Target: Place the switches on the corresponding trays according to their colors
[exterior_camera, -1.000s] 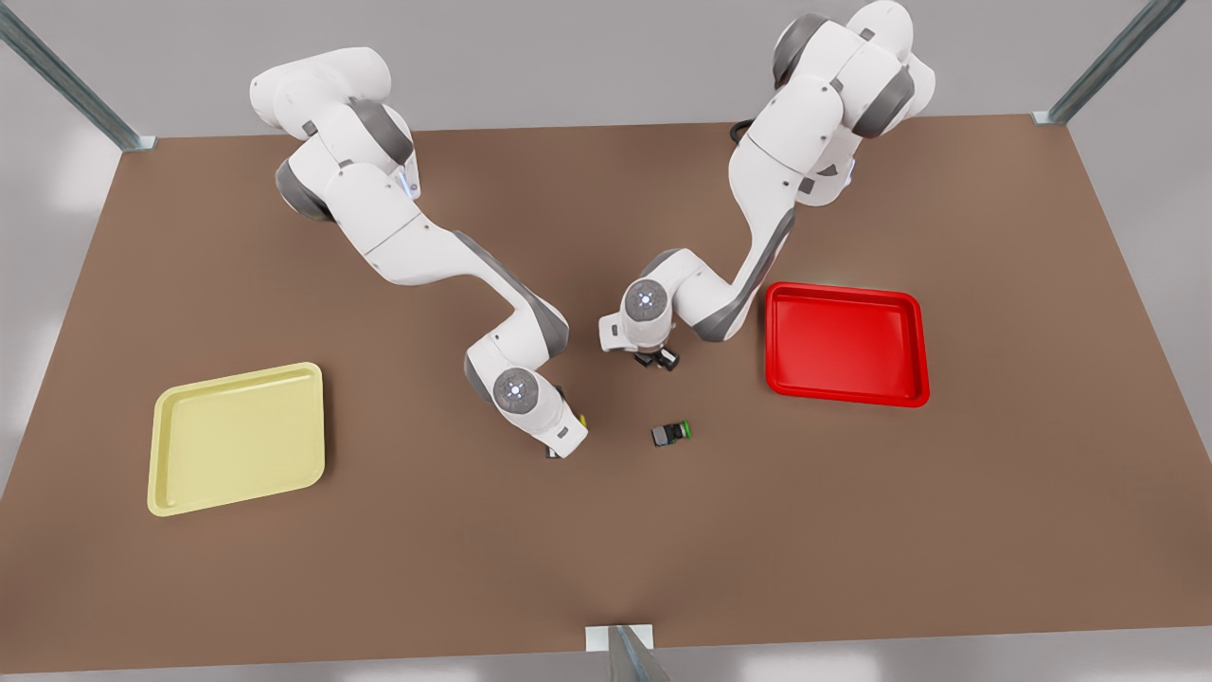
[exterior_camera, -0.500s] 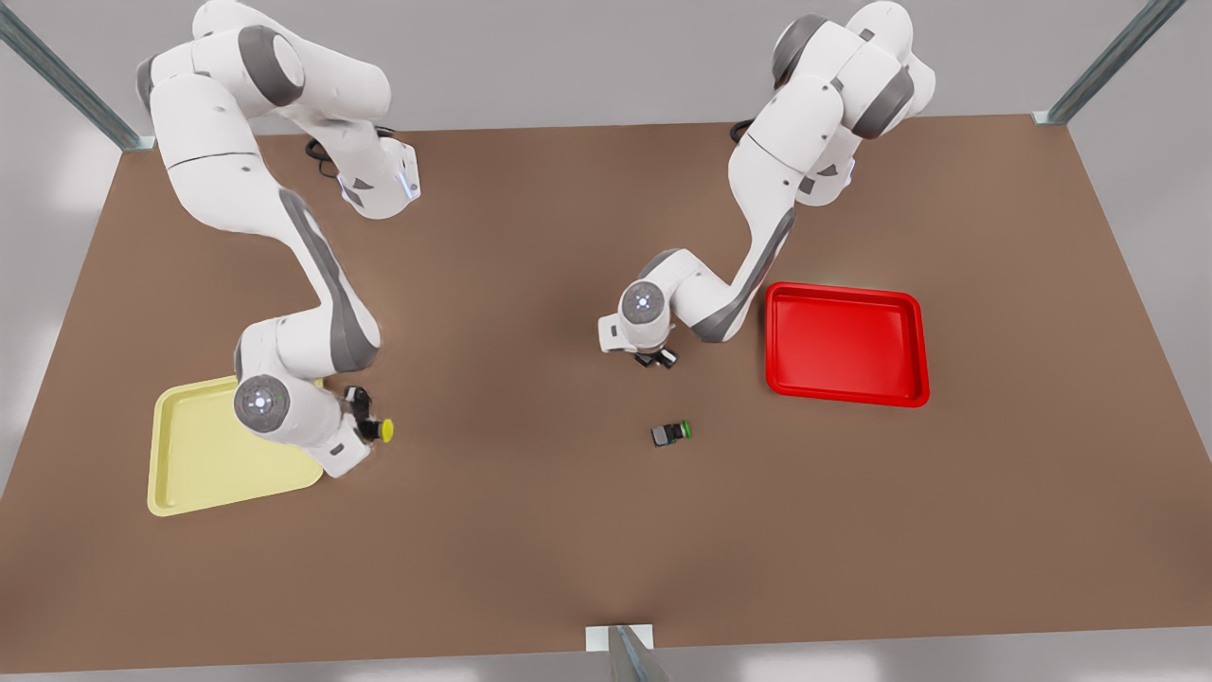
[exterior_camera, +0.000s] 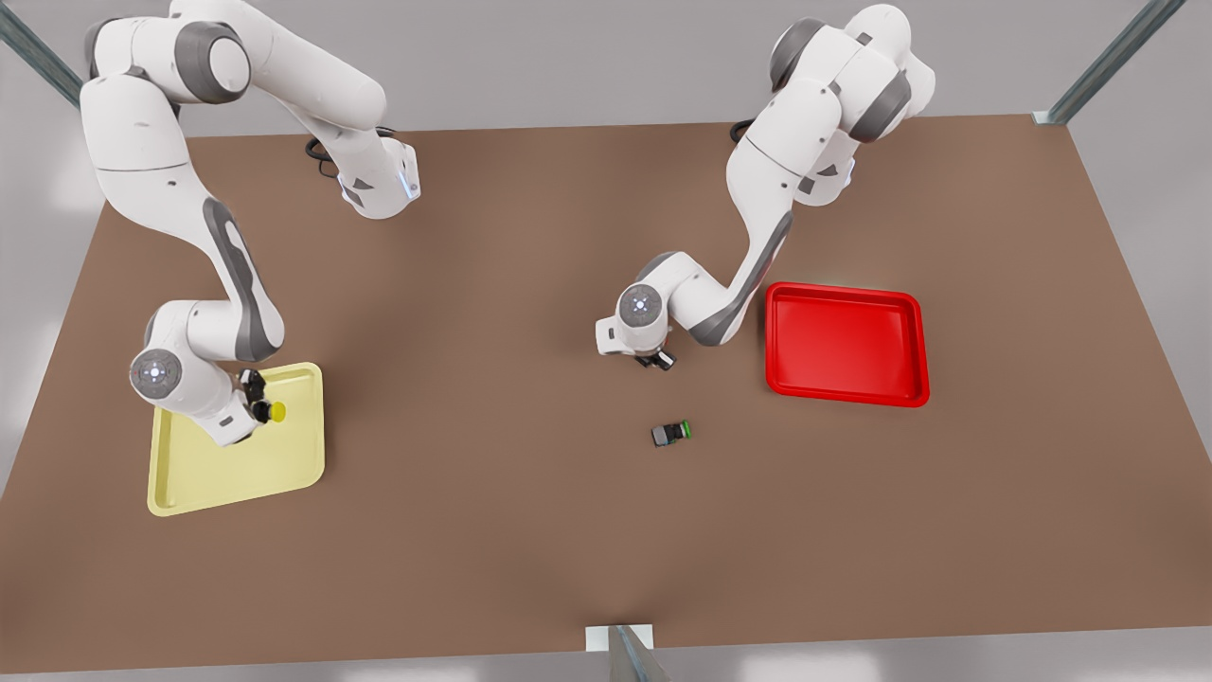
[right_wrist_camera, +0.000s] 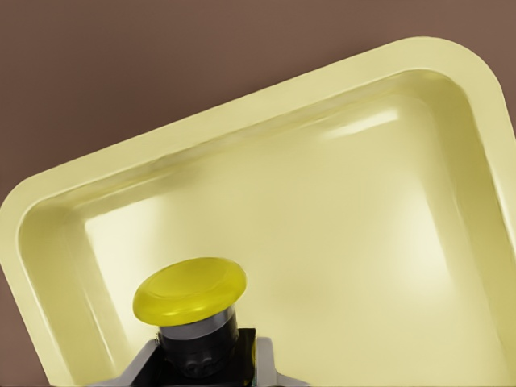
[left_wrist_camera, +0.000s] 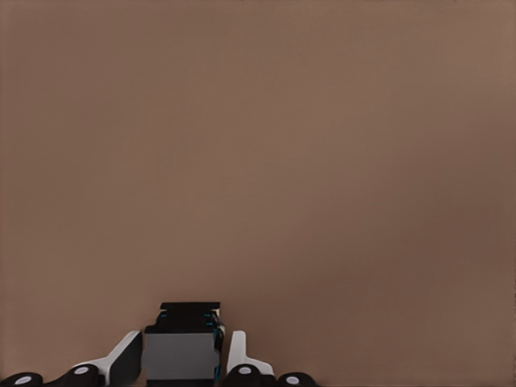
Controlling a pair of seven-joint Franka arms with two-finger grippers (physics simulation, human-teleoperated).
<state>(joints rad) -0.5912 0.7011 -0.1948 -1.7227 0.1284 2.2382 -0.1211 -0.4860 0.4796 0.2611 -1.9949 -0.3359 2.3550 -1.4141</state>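
A: Where is the yellow-capped switch (exterior_camera: 274, 411)?

B: Pinched in the right gripper (exterior_camera: 258, 409) above the glossy pale yellow tray (exterior_camera: 237, 469), domed cap outward.

A: The left gripper (exterior_camera: 655, 359)?

B: Clamped on a blocky grey switch body (left_wrist_camera: 183, 351), over the matte brown table (exterior_camera: 530, 530) beside the red tray (exterior_camera: 846, 344); the green-capped switch (exterior_camera: 671, 433) lies nearby.

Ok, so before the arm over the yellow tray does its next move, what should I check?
1. Right gripper shut on the yellow-capped push-button switch: ok.
2. That switch over the pale yellow plastic tray, inside its rim: ok.
3. Switch touching the tray floor: cannot tell.
4. Left gripper, beside the glossy red tray, shut on a grey-black switch body: ok.
5. That switch's cap colour: cannot tell.
6. Green-capped switch on the brown table, apart from both grippers: ok.
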